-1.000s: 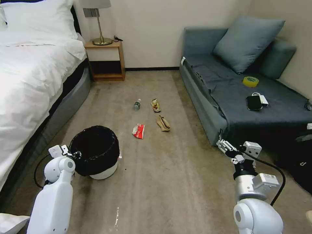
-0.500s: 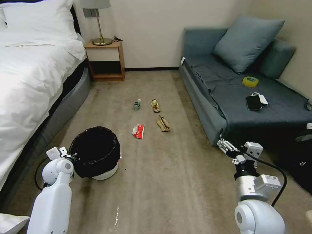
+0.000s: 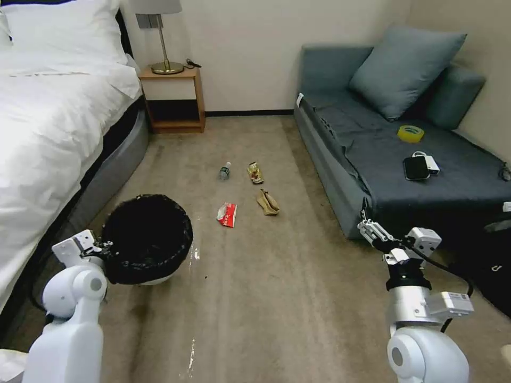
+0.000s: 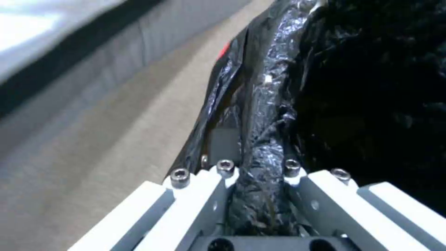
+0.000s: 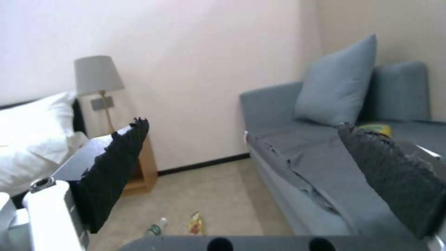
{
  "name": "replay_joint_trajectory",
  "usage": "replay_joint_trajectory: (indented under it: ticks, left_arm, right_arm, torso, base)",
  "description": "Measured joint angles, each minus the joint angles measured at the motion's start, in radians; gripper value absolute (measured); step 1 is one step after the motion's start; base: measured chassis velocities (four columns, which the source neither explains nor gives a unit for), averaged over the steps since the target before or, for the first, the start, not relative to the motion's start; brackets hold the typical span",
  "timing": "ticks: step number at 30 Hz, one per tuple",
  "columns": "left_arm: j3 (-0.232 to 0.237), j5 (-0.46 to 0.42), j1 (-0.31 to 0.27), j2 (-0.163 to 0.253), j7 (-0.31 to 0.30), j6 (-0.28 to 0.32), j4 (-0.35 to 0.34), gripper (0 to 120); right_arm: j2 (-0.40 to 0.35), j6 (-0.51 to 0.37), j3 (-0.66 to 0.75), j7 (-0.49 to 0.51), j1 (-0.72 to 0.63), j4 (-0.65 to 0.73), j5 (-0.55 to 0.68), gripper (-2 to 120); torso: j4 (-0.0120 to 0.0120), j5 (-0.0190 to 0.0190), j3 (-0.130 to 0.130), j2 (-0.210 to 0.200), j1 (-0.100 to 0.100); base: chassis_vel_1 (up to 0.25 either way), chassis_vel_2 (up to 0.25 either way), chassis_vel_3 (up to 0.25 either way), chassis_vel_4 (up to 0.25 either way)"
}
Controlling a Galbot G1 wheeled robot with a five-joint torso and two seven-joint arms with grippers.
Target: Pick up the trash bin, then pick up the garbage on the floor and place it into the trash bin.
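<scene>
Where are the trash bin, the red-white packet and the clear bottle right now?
trash bin point(image 3: 146, 239): head view, on the black bag lining inside.
red-white packet point(image 3: 227, 214): head view, on its crumpled middle.
clear bottle point(image 3: 224, 171): head view, on the green label.

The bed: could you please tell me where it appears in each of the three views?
Head view: the bed runs down the left side.
Left wrist view: its white bedding lies to the left of the bin, whose rim the left gripper clamps.
Right wrist view: its pillow sits beside the lamp.
Shared landmark: the carpet alongside the bed.
</scene>
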Motion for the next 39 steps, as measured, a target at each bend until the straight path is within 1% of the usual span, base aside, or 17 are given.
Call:
replay_joint_trajectory:
  ticks: [1,2,6,7,9,15,22,39]
  left_arm:
    - [-0.005,0.025,0.015,-0.008,0.008,0.000,-0.019,2]
    - [-0.005,0.025,0.015,-0.008,0.008,0.000,-0.019,2]
    - [-0.019,0.078,0.068,-0.036,0.032,0.000,-0.076,2]
    - [-0.019,0.078,0.068,-0.036,0.032,0.000,-0.076,2]
    - [-0.029,0.103,0.093,-0.052,0.043,-0.001,-0.099,2]
    - [-0.044,0.121,0.114,-0.074,0.056,-0.001,-0.127,2]
    - [-0.047,0.120,0.113,-0.080,0.057,-0.002,-0.127,2]
    - [-0.084,0.083,0.078,-0.058,0.051,-0.003,-0.100,2]
  right_arm:
    - [-0.002,0.003,0.001,-0.006,0.000,0.000,0.005,100]
    - [-0.002,0.003,0.001,-0.006,0.000,0.000,0.005,100]
    - [-0.005,0.017,-0.001,-0.034,0.000,-0.009,0.013,100]
    - [-0.005,0.017,-0.001,-0.034,0.000,-0.009,0.013,100]
    - [-0.005,0.029,-0.004,-0.049,0.000,-0.017,0.013,100]
    - [-0.007,0.040,-0.011,-0.066,0.000,-0.021,0.014,100]
    - [-0.008,0.042,-0.013,-0.070,-0.002,-0.021,0.014,100]
    - [-0.007,0.044,-0.025,-0.084,-0.006,-0.027,0.006,100]
  torso:
    - [-0.0001,0.0000,0.000,0.000,0.000]
    - [-0.0001,0.0000,0.000,0.000,0.000]
    - [-0.0001,0.0000,0.000,0.000,0.000]
    - [-0.0001,0.0000,0.000,0.000,0.000]
    - [0.0000,-0.0001,0.000,0.000,0.000]
    - [-0.0001,-0.0001,0.000,0.000,0.000]
    - [-0.0001,-0.0002,0.000,0.000,0.000]
    - [-0.0001,-0.0001,0.000,0.000,0.000]
  base:
    - [0.000,0.000,0.000,0.000]
    - [0.000,0.000,0.000,0.000]
    - [0.000,0.000,0.000,0.000]
    - [0.000,0.000,0.000,0.000]
    - [0.000,0.000,0.000,0.000]
    - [0.000,0.000,0.000,0.000]
    - [-0.090,0.084,0.071,-0.076]
    - [-0.171,0.175,0.177,-0.178]
